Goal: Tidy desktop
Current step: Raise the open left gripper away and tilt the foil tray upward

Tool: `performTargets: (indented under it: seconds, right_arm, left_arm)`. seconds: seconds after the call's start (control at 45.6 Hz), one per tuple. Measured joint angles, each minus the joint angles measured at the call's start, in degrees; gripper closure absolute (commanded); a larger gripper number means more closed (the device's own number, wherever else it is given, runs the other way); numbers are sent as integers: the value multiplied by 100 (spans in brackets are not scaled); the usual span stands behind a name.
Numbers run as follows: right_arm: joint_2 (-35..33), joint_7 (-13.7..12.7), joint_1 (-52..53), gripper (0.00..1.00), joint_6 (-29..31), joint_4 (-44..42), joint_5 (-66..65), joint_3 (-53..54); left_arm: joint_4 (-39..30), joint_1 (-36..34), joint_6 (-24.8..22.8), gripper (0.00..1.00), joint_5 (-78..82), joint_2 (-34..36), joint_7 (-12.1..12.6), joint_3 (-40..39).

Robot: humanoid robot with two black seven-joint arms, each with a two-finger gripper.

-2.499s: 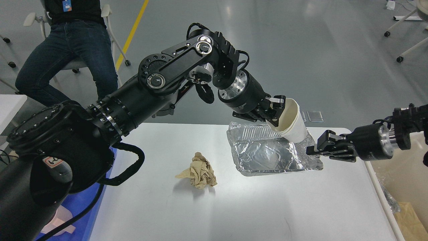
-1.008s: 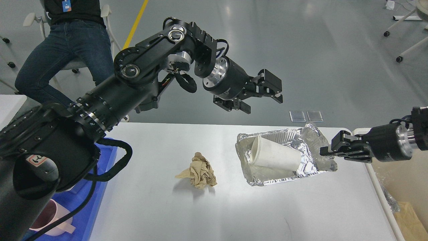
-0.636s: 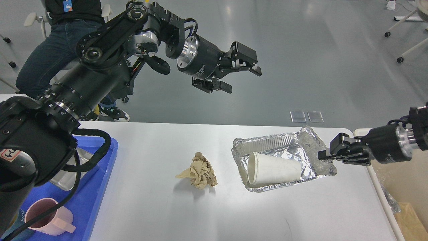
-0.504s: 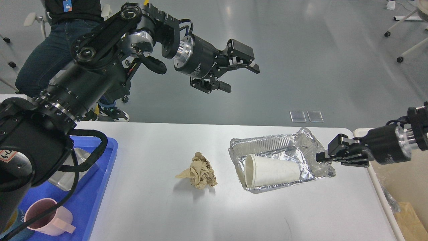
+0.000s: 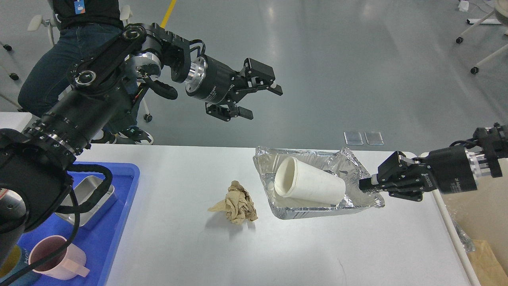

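The white desktop (image 5: 301, 246) fills the lower view. A crumpled foil tray (image 5: 317, 198) is right of centre, held up in the air. A white paper cup (image 5: 307, 183) lies on its side inside it, mouth to the left. My right gripper (image 5: 367, 184) is shut on the tray's right rim. A crumpled brown paper ball (image 5: 237, 201) lies on the desktop left of the tray. My left gripper (image 5: 260, 101) is open and empty, high above the far edge of the desktop.
A blue plastic tray (image 5: 101, 238) at the left holds a small metal tin (image 5: 85, 196) and a pink mug (image 5: 55, 258). A cream bin (image 5: 480, 222) stands off the right edge. A seated person (image 5: 79, 51) is behind at far left.
My left gripper let go of the cup into the foil tray, then rose and drew back to the left. My right gripper has tilted and shifted the tray leftward, and the cup rolled.
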Motion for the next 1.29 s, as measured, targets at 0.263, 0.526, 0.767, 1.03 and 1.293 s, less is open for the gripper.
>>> performTargets:
  seconds: [0.263, 0.526, 0.767, 1.03, 1.293]
  right_arm:
    - [10, 7, -15, 100, 1, 9, 452, 79]
    - [-8, 8, -15, 100, 1, 17, 466, 186]
    - [-133, 9, -22, 100, 1, 36, 467, 208]
    - [-165, 3, -20, 100, 1, 7, 468, 230]
    - [-212, -1, -1, 100, 1, 6, 468, 229]
  left_arm:
    - [1, 135, 0, 3, -169, 164, -11, -148]
    - [-4, 389, 0, 3, -587, 400, -16, -624]
    - [-5, 391, 27, 3, -1280, 1303, -5, -1135]
    - [15, 737, 1427, 3, -1989, 1962, -270, -1732]
    - [57, 1173, 2151, 3, -2078, 1800, -666, -2301]
